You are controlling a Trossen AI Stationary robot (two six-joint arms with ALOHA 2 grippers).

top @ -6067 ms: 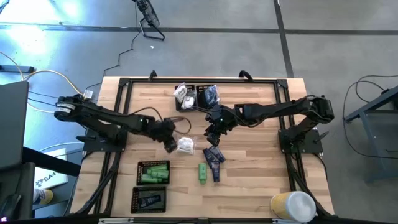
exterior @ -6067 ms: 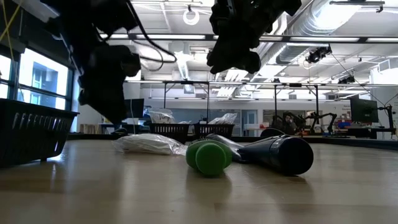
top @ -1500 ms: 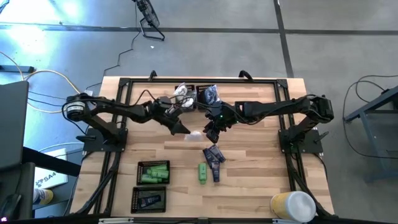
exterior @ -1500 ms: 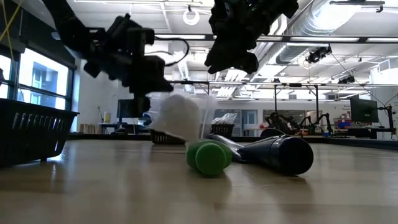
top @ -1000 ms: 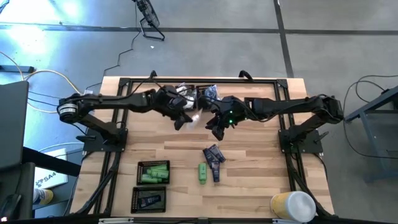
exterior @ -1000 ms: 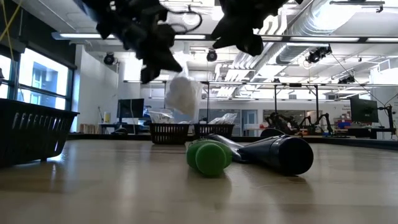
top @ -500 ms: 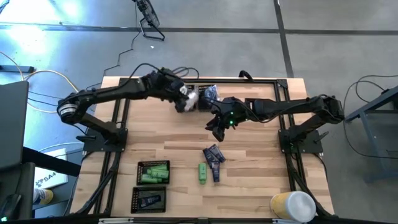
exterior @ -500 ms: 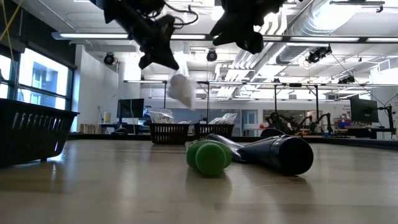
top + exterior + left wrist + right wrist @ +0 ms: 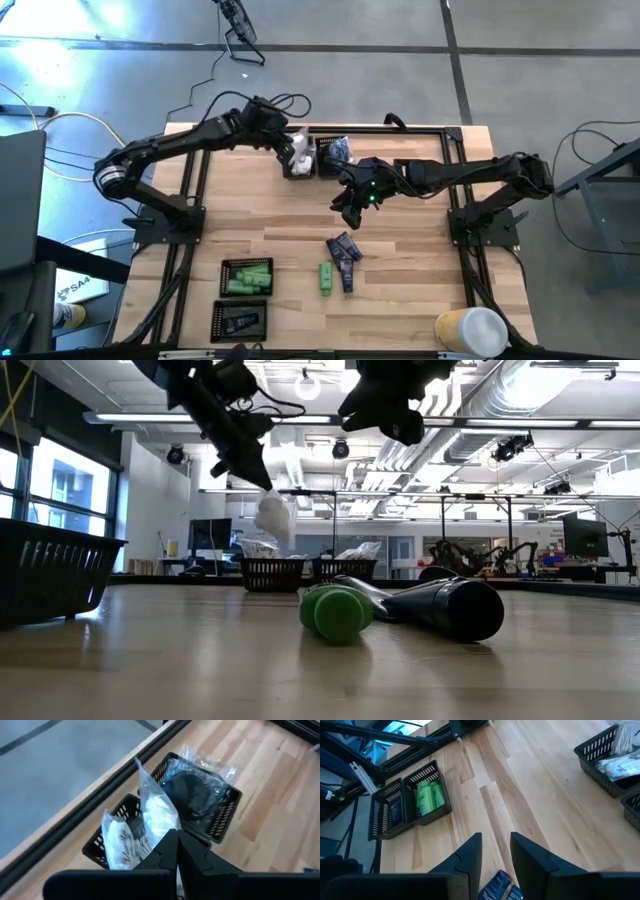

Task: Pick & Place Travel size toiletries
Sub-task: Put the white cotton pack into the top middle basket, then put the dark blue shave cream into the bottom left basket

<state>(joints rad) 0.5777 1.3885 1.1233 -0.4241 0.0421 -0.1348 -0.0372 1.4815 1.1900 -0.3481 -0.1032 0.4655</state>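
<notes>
Bright, even light over my table [image 9: 400, 290] from above; in the low view it comes from ceiling strip lamps [image 9: 300, 382] and a daylit window [image 9: 55, 495] on the left, so my arms read as dark silhouettes against the room. Shadows on the wood are soft and short, with pale glare along the low view's near boards and on the concrete floor [image 9: 60, 40] at the high view's far left. The near tabletop in the low view is soft; my own fingers [image 9: 170, 855] loom large and slightly blurred in the wrist views.
</notes>
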